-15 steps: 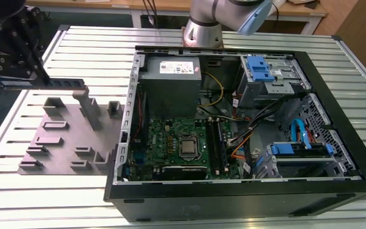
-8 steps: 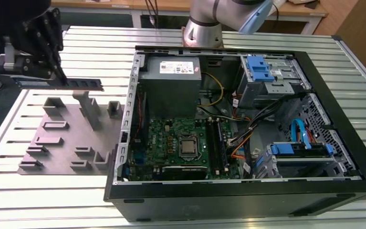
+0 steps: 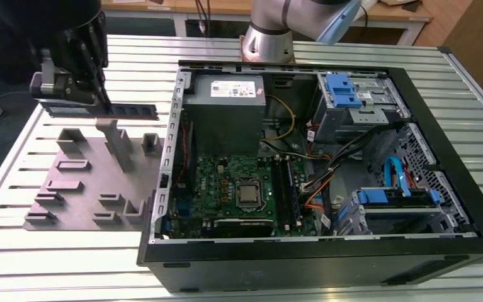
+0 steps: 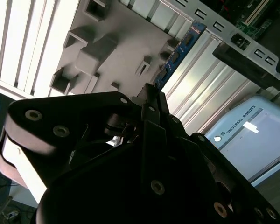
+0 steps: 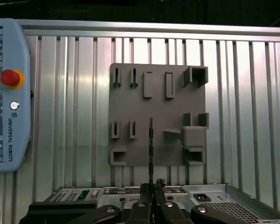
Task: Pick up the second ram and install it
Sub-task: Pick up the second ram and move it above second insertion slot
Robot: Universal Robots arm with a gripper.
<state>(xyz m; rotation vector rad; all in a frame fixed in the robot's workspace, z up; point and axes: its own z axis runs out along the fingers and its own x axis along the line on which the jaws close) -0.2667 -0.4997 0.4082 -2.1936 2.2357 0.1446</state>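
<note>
Gripper | we see its fingers clamped on the second ram, with the stick level and standing on edge | place: over the grey fixture plate, just beside its tall post | the open computer case lies to the exterior view's right, with the motherboard inside it.

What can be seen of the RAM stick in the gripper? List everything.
The second ram is a long, thin, flat dark board, held level and on edge in the exterior view. The second wrist view shows a row of chips on its bluish face. The gripper is shut near the middle; the rest juts free above the grey fixture plate, beside the open computer case. It does not touch the plate.
</note>
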